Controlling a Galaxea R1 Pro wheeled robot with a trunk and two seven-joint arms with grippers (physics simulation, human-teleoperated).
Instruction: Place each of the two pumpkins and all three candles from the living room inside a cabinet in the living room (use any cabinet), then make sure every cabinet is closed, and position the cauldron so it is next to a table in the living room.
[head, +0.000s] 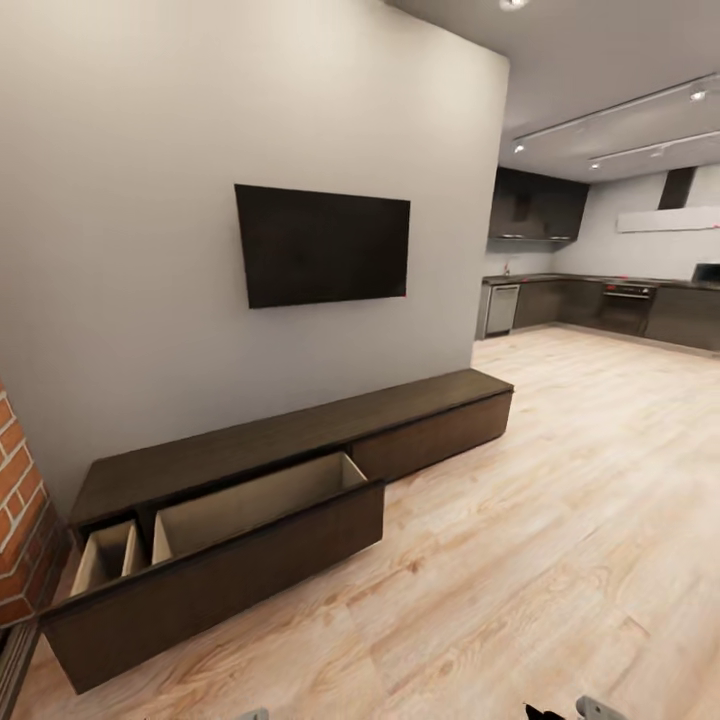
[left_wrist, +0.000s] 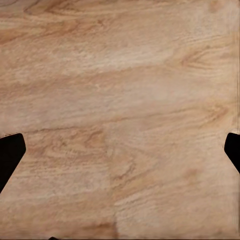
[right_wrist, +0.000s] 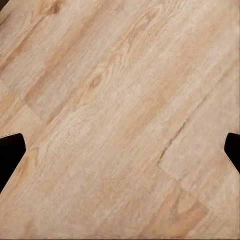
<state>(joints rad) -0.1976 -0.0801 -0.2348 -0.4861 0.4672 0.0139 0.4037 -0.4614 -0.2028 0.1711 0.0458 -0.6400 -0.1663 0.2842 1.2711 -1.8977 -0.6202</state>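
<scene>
Cabinet (head: 300, 450) sits along the grey wall under a flat black TV (head: 322, 245): long, low, dark-brown wood, flat handleless fronts. Near the brick column (head: 18, 500), one wide drawer (head: 215, 560) is pulled out, with pale wood compartments inside. Floor (head: 540, 520) is light oak-grain plank. Dark kitchen units (head: 600, 305) far back. My left pincer (left_wrist: 120, 150) and right pincer (right_wrist: 120, 150) both point at bare planks, black fingertips (left_wrist: 10, 152) spread wide, gripping nothing.
</scene>
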